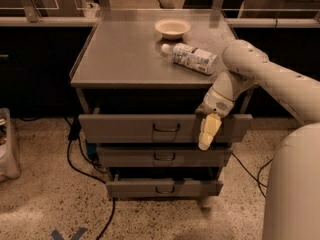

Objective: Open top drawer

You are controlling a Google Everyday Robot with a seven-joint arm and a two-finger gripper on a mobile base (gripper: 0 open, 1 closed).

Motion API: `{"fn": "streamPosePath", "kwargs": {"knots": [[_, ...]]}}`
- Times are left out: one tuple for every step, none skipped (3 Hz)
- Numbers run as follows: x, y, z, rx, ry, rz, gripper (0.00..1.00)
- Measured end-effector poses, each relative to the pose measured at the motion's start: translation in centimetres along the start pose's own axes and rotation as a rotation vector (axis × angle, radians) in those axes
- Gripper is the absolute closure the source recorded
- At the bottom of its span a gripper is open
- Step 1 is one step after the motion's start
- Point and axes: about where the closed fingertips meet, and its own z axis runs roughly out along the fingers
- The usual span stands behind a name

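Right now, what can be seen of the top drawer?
The top drawer is the widest of three, grey metal by its look, with a plain flat front and a small dark wire loop handle at centre. It looks pulled partway out, a dark gap above it under the table top. The gripper hangs against its front, right of the handle.

I see my gripper point(208, 133), pale cream-yellow on a white arm point(280, 84), hanging against the plain grey top drawer point(120, 128), with the dark wire handle point(166, 129) beside it. Above it lie a white bottle point(192, 59) with a printed label and a cream bowl point(172, 28). Below it the floor point(40, 199) is speckled beige, crossed by black cables point(75, 159).
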Motion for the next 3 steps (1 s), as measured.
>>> {"fn": "streamPosePath", "kwargs": {"knots": [[0.6,2.9,-0.5,-0.024,0.004,0.021,0.0],[0.6,2.9,-0.5,-0.024,0.004,0.021,0.0],[1.0,3.0,0.9,-0.046,0.008,0.026,0.0]]}}
